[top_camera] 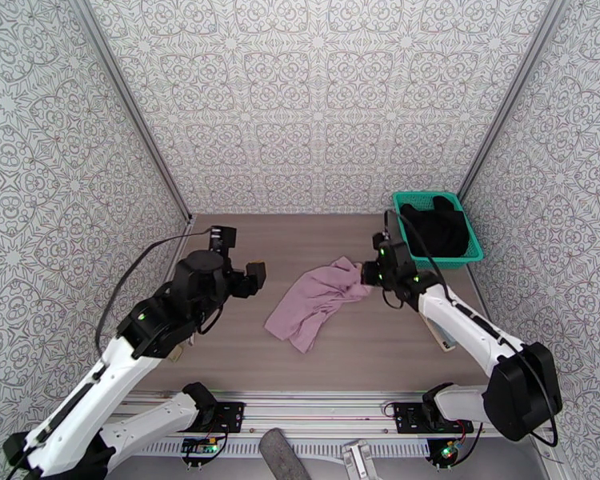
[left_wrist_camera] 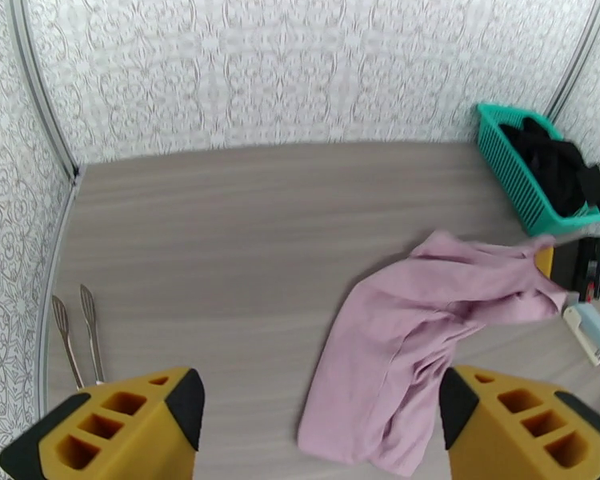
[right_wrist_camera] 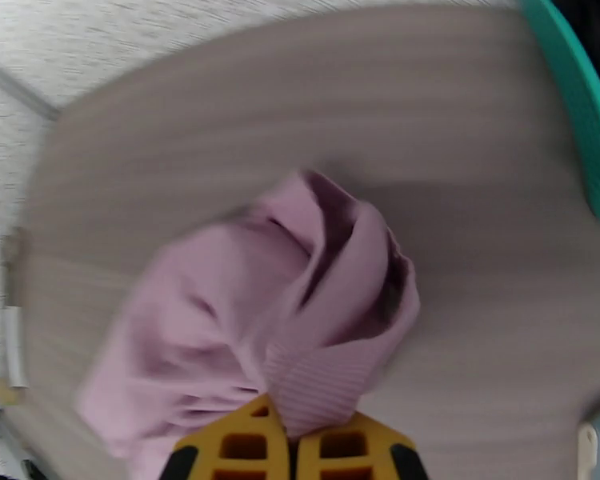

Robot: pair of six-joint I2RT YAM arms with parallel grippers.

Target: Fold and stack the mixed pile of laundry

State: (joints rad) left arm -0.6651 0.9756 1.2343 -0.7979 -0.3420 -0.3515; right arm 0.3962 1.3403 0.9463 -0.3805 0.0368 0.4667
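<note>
The dusty pink shirt (top_camera: 320, 302) lies crumpled on the table (top_camera: 380, 346), near the teal basket (top_camera: 470, 258), on the side of the basket that faces the middle of the table. The black garment (top_camera: 438, 226) is bunched up inside the basket. The right pincer (right_wrist_camera: 292, 432) is clenched on a ribbed edge of the shirt, at the part of the shirt nearest to the basket; whether this is a hem or a cuff I cannot tell. The left pincer (left_wrist_camera: 320, 430) is released and holds nothing; it hovers beyond the shirt, on the far side from the basket. Both garments look soft, light and limp, so I judge they will sag and fold on themselves wherever they are not supported. One hold is probably not enough to spread the shirt flat. The best places to take hold seem to be the seamed edges, such as the ribbed band, the shoulders or the hem corners, because there the cloth is thicker and should slip less. The larger black garment will probably need both pincers to come over the wall of the basket.
</note>
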